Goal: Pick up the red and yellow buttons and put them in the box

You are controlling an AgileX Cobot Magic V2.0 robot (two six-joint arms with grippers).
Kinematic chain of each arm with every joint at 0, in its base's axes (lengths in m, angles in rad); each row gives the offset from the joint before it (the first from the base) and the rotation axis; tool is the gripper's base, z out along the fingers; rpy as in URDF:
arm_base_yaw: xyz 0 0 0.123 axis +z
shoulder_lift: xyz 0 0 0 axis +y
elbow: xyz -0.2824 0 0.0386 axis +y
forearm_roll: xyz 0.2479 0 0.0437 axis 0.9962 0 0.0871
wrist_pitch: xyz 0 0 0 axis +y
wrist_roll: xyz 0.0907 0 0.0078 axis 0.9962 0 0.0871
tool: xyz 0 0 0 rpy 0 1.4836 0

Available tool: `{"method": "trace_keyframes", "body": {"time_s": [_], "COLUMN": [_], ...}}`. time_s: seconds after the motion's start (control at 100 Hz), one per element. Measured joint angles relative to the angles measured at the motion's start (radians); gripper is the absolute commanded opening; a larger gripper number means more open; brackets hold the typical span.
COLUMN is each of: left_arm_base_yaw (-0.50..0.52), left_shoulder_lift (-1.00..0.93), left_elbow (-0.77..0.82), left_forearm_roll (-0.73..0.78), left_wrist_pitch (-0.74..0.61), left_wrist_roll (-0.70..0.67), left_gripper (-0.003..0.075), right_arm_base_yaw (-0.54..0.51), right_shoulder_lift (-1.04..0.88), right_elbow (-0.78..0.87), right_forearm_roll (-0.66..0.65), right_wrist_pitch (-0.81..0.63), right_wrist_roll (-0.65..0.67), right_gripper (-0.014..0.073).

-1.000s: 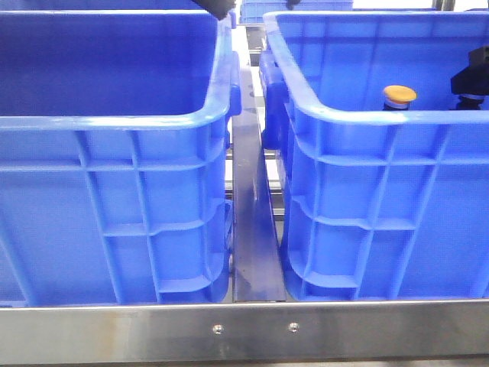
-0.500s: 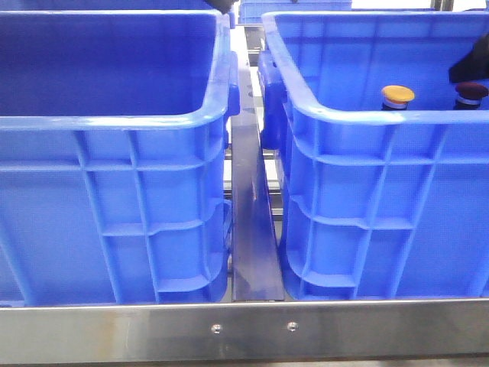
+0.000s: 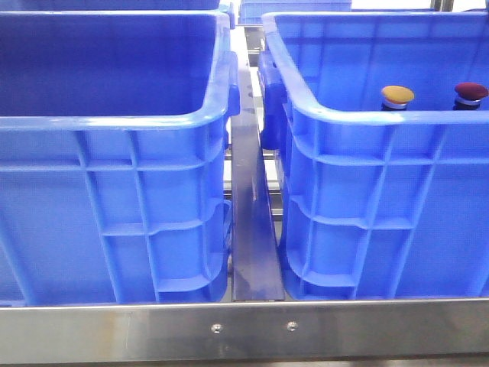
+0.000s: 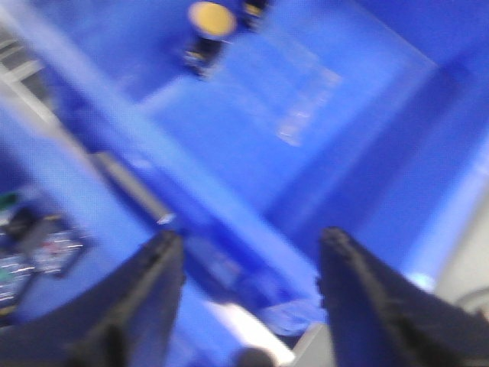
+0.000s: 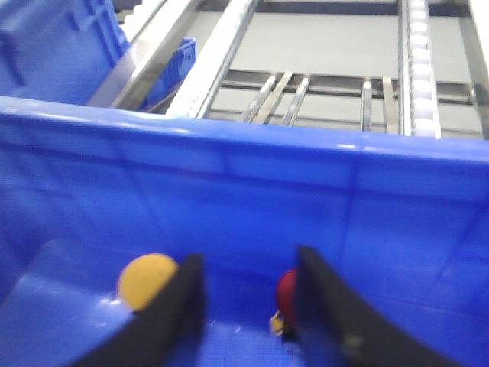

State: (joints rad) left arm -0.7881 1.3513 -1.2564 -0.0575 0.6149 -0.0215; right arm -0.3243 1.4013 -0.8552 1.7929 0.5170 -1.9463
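Front view: two big blue crates side by side on a metal frame (image 3: 244, 329), left crate (image 3: 114, 191) and right crate (image 3: 382, 199), with a narrow metal rail (image 3: 252, 229) between them. Inside the right crate, just behind its near rim, the yellow button (image 3: 397, 95) and the red button (image 3: 471, 91), standing upright, near each other but apart. Only the domed caps and a little of the dark bases visible over the rim. No gripper seen here.

Left wrist view, quite blurred: left gripper (image 4: 248, 287) with its two dark fingers spread wide, nothing between them. Far ahead of the fingers, on the blue crate floor, the yellow button (image 4: 211, 20) with a round orange-yellow cap on a dark base; beside it a second dark base, cut by the picture edge.

Right wrist view: right gripper (image 5: 248, 302) with fingers parted, holding nothing. Yellow button (image 5: 147, 280) just outside one finger, partly hidden by it. Red button (image 5: 286, 294) in the gap, close against the other finger; contact not possible to tell. Both low against the blue crate wall (image 5: 252, 191).
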Motion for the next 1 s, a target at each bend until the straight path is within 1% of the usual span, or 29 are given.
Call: {"method": "trace_keyframes", "body": {"time_s": [0.05,0.06,0.07,0.08,0.16,0.19,0.23,0.38,0.52,0.63,0.77,1.0], "left_arm_base_yaw": [0.031,0.041,0.046,0.056,0.116,0.138,0.171,0.288,0.387,0.461,0.565,0.736], "left_shoulder_lift": [-0.009,-0.011,-0.011,-0.015,-0.027,-0.032,-0.044,-0.1,-0.188,-0.265,-0.38,-0.582], "left_elbow": [0.006,0.006,0.01,0.012,0.03,0.037,0.049,0.121,0.217,0.302,0.405,0.55], "left_forearm_roll": [0.002,0.002,0.002,0.002,0.002,0.005,0.005,0.007,0.007,0.007,0.007,0.007], "left_wrist_pitch": [-0.004,-0.005,-0.007,-0.009,-0.018,-0.018,-0.022,-0.057,-0.105,-0.14,-0.177,-0.206], "left_wrist_roll": [0.0,0.0,0.0,0.0,0.0,0.0,0.0,0.0,0.0,0.0,0.0,0.0], "left_gripper": [0.0203,0.0185,0.0167,0.0167,0.0057,0.0021,-0.002,-0.002,-0.002,-0.002,-0.002,-0.002], "right_arm_base_yaw": [0.0,0.0,0.0,0.0,0.0,0.0,0.0,0.0,0.0,0.002,0.042,0.113], "right_shoulder_lift": [-0.048,-0.062,-0.069,-0.082,-0.156,-0.182,-0.221,-0.342,-0.4,-0.41,-0.412,-0.414], "right_elbow": [0.035,0.045,0.049,0.054,0.107,0.124,0.146,0.21,0.245,0.256,0.256,0.256], "right_forearm_roll": [0.0,0.0,0.0,0.0,0.0,0.0,0.0,0.0,0.0,0.0,-0.002,-0.005], "right_wrist_pitch": [0.0,0.0,0.0,0.0,0.0,0.0,0.0,0.0,0.022,0.076,0.145,0.166], "right_wrist_roll": [0.0,0.0,0.0,0.0,0.0,0.0,0.0,0.0,0.0,0.0,0.0,0.009], "right_gripper": [0.005,0.005,0.0024,0.0024,-0.006,-0.0076,-0.0064,-0.0066,-0.0066,-0.0066,-0.0066,-0.0066]}}
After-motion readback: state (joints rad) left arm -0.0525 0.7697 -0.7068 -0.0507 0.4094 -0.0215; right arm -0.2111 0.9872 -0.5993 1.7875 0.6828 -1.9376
